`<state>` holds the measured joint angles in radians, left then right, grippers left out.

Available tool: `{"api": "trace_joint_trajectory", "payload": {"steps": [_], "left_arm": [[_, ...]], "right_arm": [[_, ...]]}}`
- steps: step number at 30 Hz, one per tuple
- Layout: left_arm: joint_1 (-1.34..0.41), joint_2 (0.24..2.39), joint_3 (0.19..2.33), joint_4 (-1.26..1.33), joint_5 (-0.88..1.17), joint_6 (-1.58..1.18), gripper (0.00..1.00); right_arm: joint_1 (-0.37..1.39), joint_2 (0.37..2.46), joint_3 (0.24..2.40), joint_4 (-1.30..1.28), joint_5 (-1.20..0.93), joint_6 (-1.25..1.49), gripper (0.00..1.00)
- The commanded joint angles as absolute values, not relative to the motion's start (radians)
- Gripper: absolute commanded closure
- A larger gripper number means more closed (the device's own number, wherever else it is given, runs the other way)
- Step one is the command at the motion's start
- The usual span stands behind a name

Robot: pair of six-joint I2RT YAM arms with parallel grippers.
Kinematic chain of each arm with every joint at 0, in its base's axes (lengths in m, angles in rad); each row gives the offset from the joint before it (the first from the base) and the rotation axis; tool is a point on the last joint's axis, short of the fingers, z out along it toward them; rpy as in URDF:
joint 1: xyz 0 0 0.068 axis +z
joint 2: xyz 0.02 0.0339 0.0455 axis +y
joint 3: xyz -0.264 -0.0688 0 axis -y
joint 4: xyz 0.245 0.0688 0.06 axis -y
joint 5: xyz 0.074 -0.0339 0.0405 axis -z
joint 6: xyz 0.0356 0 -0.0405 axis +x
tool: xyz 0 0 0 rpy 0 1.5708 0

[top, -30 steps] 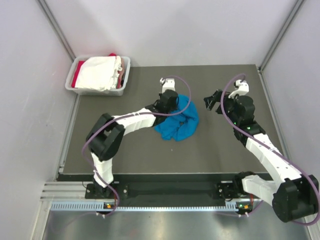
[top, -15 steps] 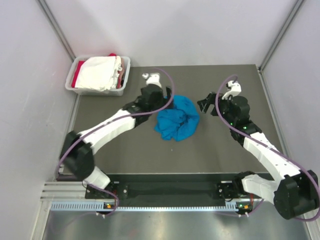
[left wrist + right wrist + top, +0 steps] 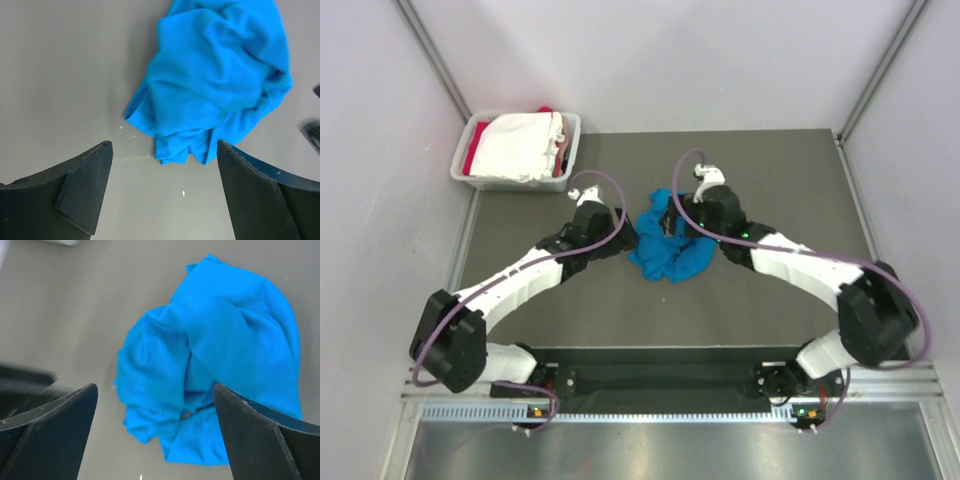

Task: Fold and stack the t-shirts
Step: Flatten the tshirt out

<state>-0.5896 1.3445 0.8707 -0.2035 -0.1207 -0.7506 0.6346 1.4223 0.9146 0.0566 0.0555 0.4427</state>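
Observation:
A bright blue t-shirt (image 3: 675, 258) lies crumpled in the middle of the dark mat. My left gripper (image 3: 625, 240) is just left of it, open and empty; in the left wrist view the blue t-shirt (image 3: 215, 75) lies ahead of the left gripper (image 3: 165, 192), not between its fingers. My right gripper (image 3: 680, 228) hovers over the shirt's upper part. Seen from the right wrist, the right gripper (image 3: 155, 435) stands wide open above the blue t-shirt (image 3: 220, 340), holding nothing. A white t-shirt (image 3: 515, 145) and a red one (image 3: 472, 160) lie in the tub.
The pale grey plastic tub (image 3: 572, 150) stands at the back left corner of the mat. Grey walls close in the left, back and right sides. The dark mat (image 3: 790, 170) shows bare at the right and in front of the shirt.
My left gripper opened, let go of the blue t-shirt and drew back to the left. The right arm swung left from the mat's right side to above the shirt.

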Motion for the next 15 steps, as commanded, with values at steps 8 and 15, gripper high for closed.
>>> {"api": "trace_joint_trajectory", "payload": {"steps": [8, 15], "left_arm": [[-0.563, 1.180, 0.799, -0.230, -0.158, -0.848, 0.12], [-0.565, 1.258, 0.813, -0.130, -0.039, -0.807, 0.19]], "right_arm": [[0.641, 1.565, 1.172, -0.193, 0.159, 0.405, 0.00], [0.626, 1.215, 1.000, -0.142, 0.227, 0.394, 0.00]]}}
